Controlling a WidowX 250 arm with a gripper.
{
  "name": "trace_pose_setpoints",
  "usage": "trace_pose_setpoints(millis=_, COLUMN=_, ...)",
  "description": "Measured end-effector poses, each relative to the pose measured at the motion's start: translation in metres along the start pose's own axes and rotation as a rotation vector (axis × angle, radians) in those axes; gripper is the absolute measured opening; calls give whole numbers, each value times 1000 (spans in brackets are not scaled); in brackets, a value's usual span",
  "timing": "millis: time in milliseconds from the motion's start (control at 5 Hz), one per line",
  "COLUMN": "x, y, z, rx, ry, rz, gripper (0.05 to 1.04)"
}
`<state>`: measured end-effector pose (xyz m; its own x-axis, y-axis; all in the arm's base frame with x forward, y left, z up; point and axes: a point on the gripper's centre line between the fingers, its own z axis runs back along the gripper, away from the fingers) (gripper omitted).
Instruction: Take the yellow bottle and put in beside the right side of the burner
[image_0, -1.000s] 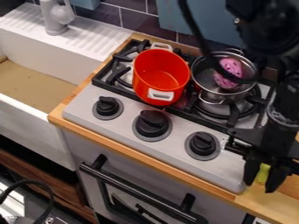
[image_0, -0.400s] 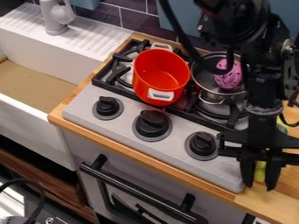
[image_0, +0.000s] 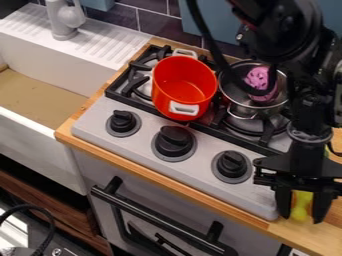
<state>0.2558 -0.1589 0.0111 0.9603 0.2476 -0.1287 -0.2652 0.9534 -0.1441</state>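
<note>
Shifted slightly right and lower since the earlier frame, the black gripper (image_0: 302, 218) is being held over the wooden worktop (image_0: 304, 235). At left, a white sink (image_0: 40, 145) is being bordered by the stove's wooden surround. On the stove (image_0: 143, 140), an orange pot (image_0: 175, 95) is being supported beside a metal pot (image_0: 248, 107) containing a pink item (image_0: 262, 76). At lower right, beside the stove, the yellow bottle (image_0: 302, 202) is being flanked by the gripper's parted fingers.

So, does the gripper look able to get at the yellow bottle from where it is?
Probably yes: the gripper is open, with a finger to each side of the yellow bottle in this view and nothing seen blocking it; height I can't judge.
</note>
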Motion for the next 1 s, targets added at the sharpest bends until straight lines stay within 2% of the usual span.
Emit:
trace_pose_setpoints(millis=200, x=3, y=-3, z=5, rx=4, ry=-5, rz=34, gripper=867)
trace_pose_setpoints(millis=400, x=7, y=0, z=10, rx=26, ry=-44, rz=75, gripper=1003)
trace_pose_setpoints(millis=1000, x=8, y=2, z=10, rx=26, ry=-60, rz=84, gripper=998)
